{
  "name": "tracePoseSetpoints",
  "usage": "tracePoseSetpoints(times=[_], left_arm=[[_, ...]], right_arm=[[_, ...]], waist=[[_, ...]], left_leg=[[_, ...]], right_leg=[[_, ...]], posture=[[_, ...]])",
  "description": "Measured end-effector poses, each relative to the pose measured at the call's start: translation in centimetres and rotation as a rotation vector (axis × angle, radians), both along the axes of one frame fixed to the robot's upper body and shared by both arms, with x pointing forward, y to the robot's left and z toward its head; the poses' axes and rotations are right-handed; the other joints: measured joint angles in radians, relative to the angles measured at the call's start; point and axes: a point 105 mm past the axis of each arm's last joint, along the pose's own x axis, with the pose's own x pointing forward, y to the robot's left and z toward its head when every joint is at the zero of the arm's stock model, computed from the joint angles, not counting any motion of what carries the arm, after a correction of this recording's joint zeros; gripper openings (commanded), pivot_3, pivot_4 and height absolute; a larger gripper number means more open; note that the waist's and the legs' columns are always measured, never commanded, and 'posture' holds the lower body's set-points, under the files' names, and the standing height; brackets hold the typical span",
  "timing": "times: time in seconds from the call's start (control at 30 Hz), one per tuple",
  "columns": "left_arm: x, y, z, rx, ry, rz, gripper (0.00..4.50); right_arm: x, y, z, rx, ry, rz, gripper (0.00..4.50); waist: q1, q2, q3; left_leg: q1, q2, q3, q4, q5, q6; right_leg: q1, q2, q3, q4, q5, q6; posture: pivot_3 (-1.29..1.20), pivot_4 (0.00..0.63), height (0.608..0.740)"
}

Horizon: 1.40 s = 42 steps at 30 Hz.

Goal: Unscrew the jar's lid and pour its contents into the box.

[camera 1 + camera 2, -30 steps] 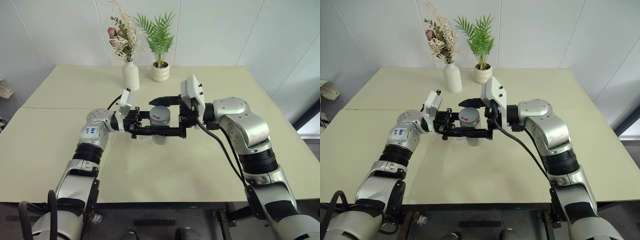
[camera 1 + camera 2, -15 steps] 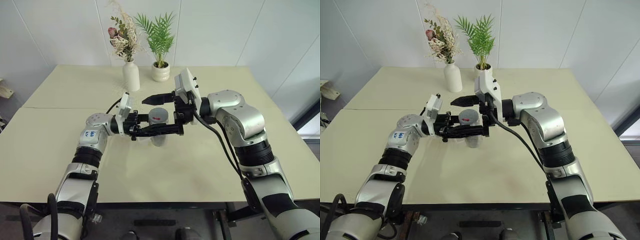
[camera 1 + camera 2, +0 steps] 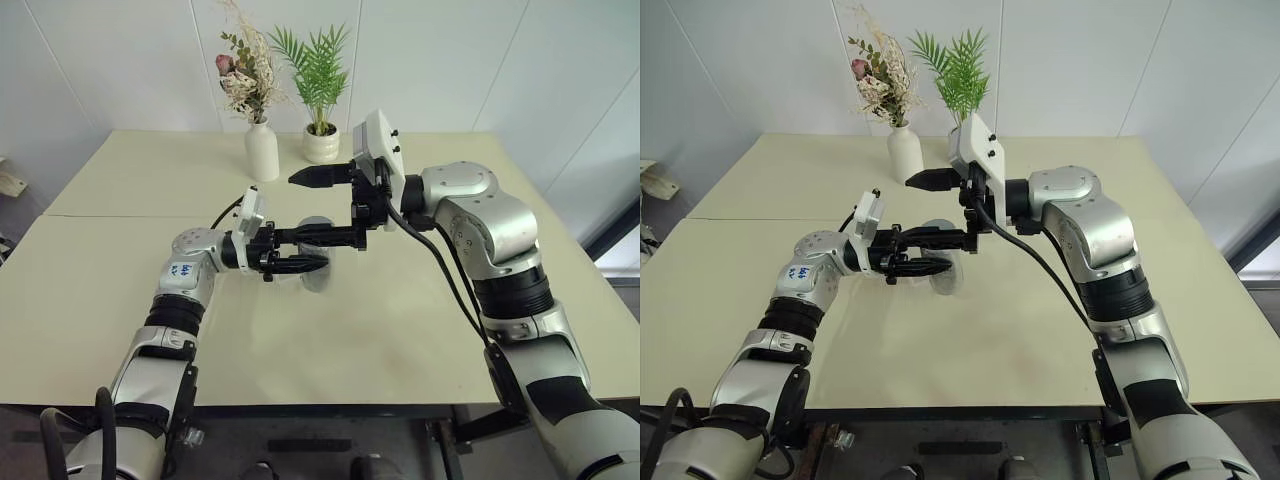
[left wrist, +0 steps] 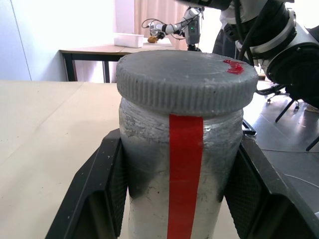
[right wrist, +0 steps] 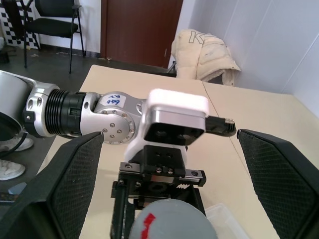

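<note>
On the big pale table we are working in the middle, with our two arms reaching toward each other. At twelve o'clock, far back on the table, a white vase with dried flowers and a white plant pot are standing side by side, well away from our work.

Our left gripper is pointing across toward three o'clock, and its two black fingers are squeezing the sides of the jar. In the left wrist view, we are seeing the jar sitting upright between the finger pads, with its red stripe facing the camera. The grey lid is sitting on top of the jar, and it looks like it is on all the way.

Our right gripper is hanging just above the jar, pointing toward nine o'clock, with its jaws spread wide and nothing in them. In the right wrist view we are looking down past the open fingers at the top of the lid with its red mark.

Just past the jar, a corner of the clear box is peeking out on the table.

We think the lid is not off yet. To do this step well, we should bring the open right jaws down evenly around the lid's rim, close them firmly, and twist while the left side is holding the jar tight and straight.
</note>
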Motion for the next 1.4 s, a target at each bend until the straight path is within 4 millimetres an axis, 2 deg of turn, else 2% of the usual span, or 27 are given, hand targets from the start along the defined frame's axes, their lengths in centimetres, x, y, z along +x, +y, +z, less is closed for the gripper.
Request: tracePoseSetpoints(times=[0.27,0.43,0.73,1.07,1.2,1.4], left_arm=[[0.6,0.0,0.7,-0.009,-0.018,0.026,2.27],[0.7,-0.3,0.6,-0.013,-0.009,0.021,2.27],[0.8,-0.3,0.7,-0.009,-0.013,0.024,2.27],[0.6,-0.3,0.9,-0.009,-0.02,0.003,2.27],[0.3,-0.3,0.8,-0.003,-0.011,-0.031,2.27],[0.0,-0.2,0.7,0.01,-0.003,-0.059,2.27]], right_arm=[[0.1,0.2,-0.8,0.039,0.043,-0.15,4.5],[1.2,-0.2,-1.0,0.062,0.041,-0.256,4.5],[1.7,-0.3,-1.5,0.078,0.061,-0.304,4.5],[0.7,0.7,-1.8,0.088,0.103,-0.246,4.5],[0.2,0.5,-2.6,0.051,0.123,-0.18,4.5],[0.7,-0.1,-2.9,0.013,0.121,-0.123,4.5]], waist=[[0.001,0.0,0.0],[0.0,0.0,0.0],[0.0,0.0,0.0],[0.001,0.0,0.0],[0.0,0.0,0.0],[-0.001,0.0,0.0]], left_leg=[[0.0,0.0,0.0,0.0,0.0,0.0],[0.0,0.0,0.0,0.0,0.0,0.0],[0.0,0.0,0.0,0.0,0.0,0.0],[0.0,0.0,0.0,0.0,0.0,0.0],[0.0,0.0,0.0,0.0,0.0,0.0],[0.0,0.0,0.0,0.0,0.0,0.0]], right_leg=[[0.0,0.0,0.0,0.0,0.0,0.0],[0.0,0.0,0.0,0.0,0.0,0.0],[0.0,0.0,0.0,0.0,0.0,0.0],[0.0,0.0,0.0,0.0,0.0,0.0],[0.0,0.0,0.0,0.0,0.0,0.0],[0.0,0.0,0.0,0.0,0.0,0.0]], posture=[[0.0,0.15,0.74],[0.0,0.15,0.74],[0.0,0.15,0.74],[0.0,0.15,0.74],[0.0,0.15,0.74],[0.0,0.15,0.74]])
